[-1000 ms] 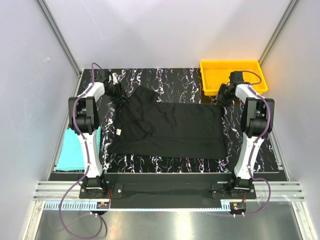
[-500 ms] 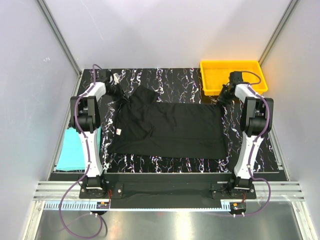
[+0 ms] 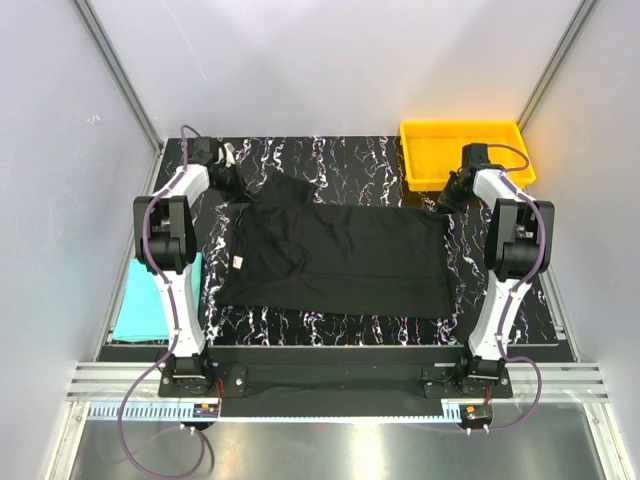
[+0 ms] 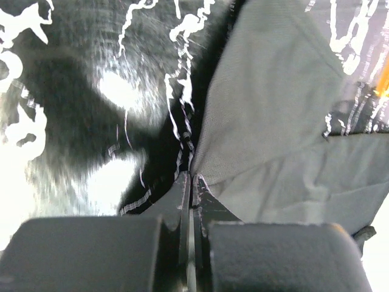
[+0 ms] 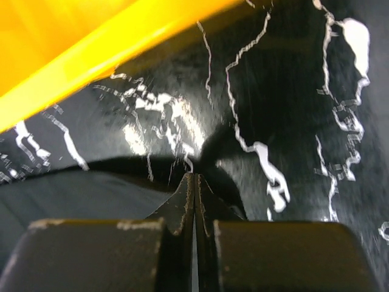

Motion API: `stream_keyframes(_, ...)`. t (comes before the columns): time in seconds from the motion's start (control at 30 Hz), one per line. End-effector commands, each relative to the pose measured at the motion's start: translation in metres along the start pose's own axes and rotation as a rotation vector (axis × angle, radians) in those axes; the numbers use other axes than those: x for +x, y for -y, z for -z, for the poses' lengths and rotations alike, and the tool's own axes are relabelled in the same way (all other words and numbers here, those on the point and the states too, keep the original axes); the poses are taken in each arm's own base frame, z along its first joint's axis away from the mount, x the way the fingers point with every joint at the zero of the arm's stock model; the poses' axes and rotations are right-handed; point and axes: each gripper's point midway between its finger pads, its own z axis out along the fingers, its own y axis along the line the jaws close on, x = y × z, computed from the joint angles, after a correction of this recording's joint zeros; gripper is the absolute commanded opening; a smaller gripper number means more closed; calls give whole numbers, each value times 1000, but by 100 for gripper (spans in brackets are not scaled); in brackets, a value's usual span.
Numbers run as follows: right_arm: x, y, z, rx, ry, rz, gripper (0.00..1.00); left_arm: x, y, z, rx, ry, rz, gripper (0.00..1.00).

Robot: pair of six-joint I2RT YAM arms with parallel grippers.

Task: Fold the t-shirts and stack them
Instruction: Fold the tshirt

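Left end effector and right end effector, both clamped on the black t-shirt's far corners, have pulled outward. Its far-left corner is still bunched, so it needs straightening before folding can start.

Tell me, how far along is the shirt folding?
Early. Nothing is stacked; the black t-shirt lies spread out. In hand: left tool and right tool each pinch its far edge. Left: folding it and stacking it with the teal t-shirt lying aside.

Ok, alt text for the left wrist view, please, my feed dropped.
The left gripper, shut, pinches an edge of the black t-shirt at bottom centre; the cloth fans up and to the right. Blurred black marbled table fills the left.
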Motion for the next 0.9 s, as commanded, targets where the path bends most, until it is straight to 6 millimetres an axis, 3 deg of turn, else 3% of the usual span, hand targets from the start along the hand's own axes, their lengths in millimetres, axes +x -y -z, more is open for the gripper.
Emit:
stream_keyframes(0.0,-19,-11,36,-13,91,2,0,-23,20,32,6,118,-62,0)
stream_keyframes(0.23,-19,-12,44,-16,103,0,0,-25,30,37,40,129,-45,0)
stream_keyframes(0.4,-11,-10,57,-6,85,-24,0,-23,35,52,32,153,-59,0)
stream_keyframes(0.87,15,2,83,28,71,-49,0,9,30,80,-8,155,-68,0)
